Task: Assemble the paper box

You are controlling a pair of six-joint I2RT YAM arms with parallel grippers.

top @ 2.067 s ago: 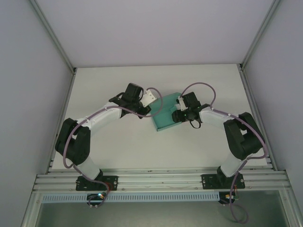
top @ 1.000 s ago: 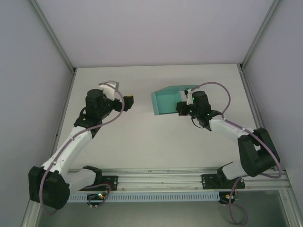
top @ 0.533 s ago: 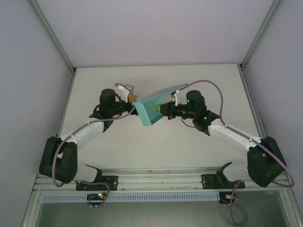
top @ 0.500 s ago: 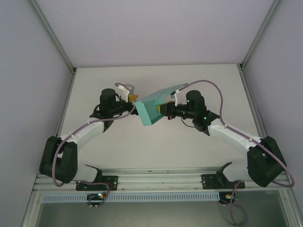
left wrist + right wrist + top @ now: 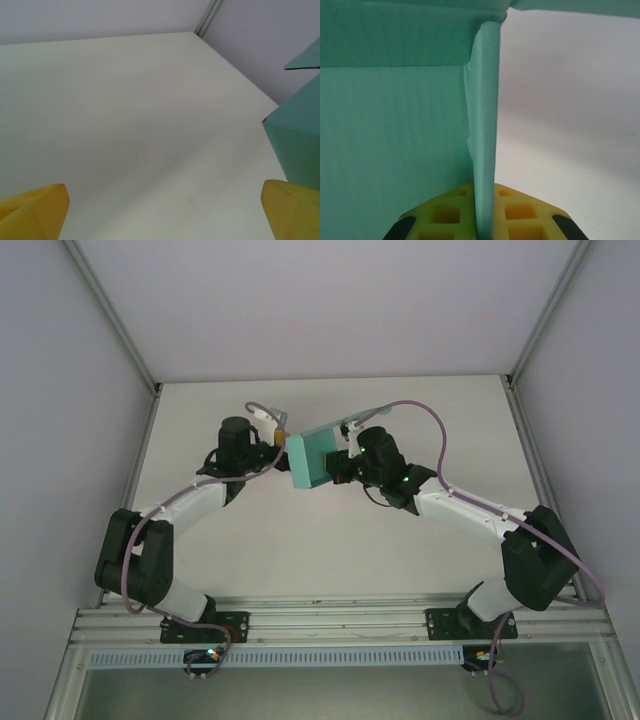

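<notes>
Paper box (image 5: 312, 458): teal card, partly folded, held up between the two arms over the middle-back of the desk (image 5: 420, 560).

- Right fingers (image 5: 512, 212): clenched on one thin upright wall of the box, with a yellow pad on each side of the card.
- Left fingers (image 5: 35, 210): spread wide with nothing between them. A box corner hangs just above one pad.

Risks, as judged:
- The only hold is a pinch on a single card wall. A sideways push from the left arm could make the box pivot or slide out of the pads.
- The left pad sits close to the corner, so a misaligned approach could dent the card or bend a flap the wrong way.
</notes>
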